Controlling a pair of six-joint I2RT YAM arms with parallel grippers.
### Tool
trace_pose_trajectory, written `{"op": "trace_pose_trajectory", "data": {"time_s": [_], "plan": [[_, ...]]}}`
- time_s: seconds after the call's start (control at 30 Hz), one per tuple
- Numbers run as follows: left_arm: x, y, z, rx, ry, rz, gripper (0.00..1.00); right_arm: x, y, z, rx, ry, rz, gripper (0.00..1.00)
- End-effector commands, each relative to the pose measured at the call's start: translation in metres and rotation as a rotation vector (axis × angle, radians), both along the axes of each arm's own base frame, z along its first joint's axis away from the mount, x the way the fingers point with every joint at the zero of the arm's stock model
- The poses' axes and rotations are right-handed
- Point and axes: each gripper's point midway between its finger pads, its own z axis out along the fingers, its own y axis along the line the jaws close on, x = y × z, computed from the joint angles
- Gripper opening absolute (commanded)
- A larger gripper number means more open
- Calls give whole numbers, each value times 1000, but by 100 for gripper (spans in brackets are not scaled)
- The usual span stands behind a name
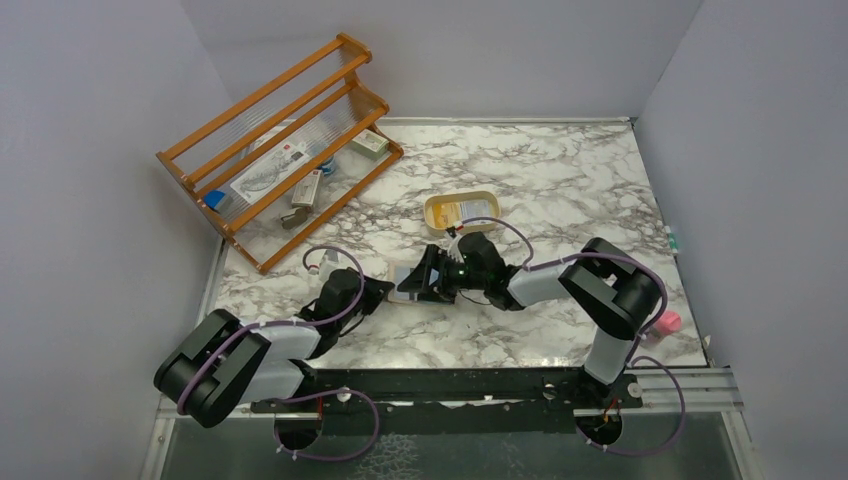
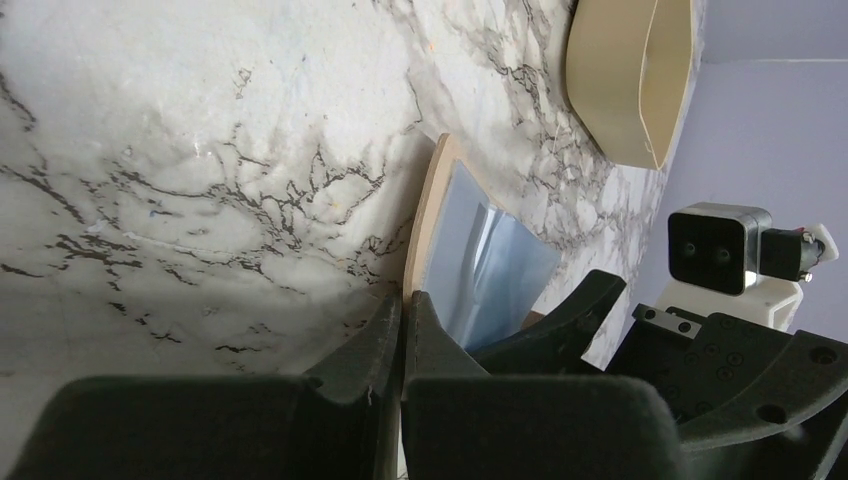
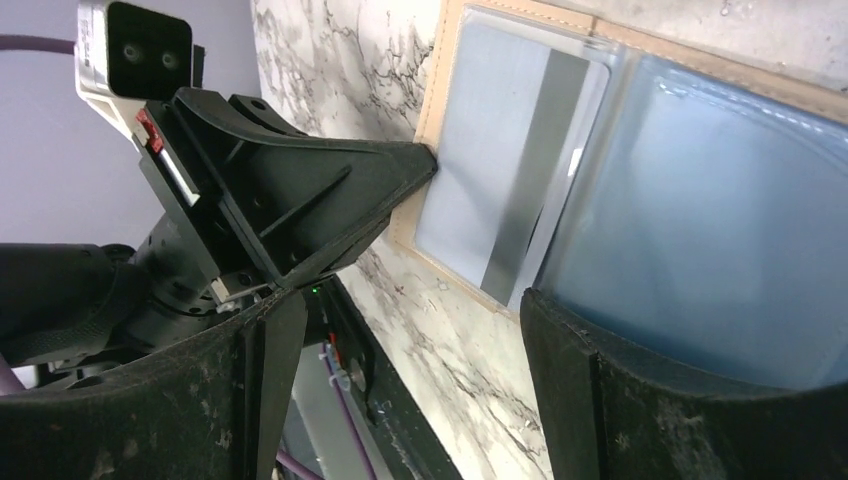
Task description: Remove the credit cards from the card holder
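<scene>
card holder [image 3: 720,220] shows striped card [image 3: 515,165], right wrist only.

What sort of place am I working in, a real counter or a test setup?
Probably a staged test cell: the marble-patterned table is boxed in by plain pale walls, a metal mounting rail runs along its near edge, and a wooden rack holds small props.

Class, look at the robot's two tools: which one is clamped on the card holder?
The left tool, shut on the card holder's tan edge; the right tool stands wide open over its blue inside.
</scene>
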Motion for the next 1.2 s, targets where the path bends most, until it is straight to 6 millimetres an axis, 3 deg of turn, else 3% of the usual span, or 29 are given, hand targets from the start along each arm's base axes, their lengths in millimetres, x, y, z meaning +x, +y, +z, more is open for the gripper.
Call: {"op": "trace_pose_trajectory", "data": {"time_s": [0.0,0.33,0.73,0.93,1.17], "plan": [[-7,16,-17,65,34,41,0,4,-3,11,47,14,-36,83],[-9,16,-20,62,46,44,0,13,-16,-6,4,26,-81,83],[-10,15,-22,57,59,39,0,13,7,-14,63,78,-3,83],[-13,15,-25,59,73,35,0,9,12,-1,147,100,9,83],[-15,16,-28,64,82,33,0,8,27,30,256,23,102,82]]}}
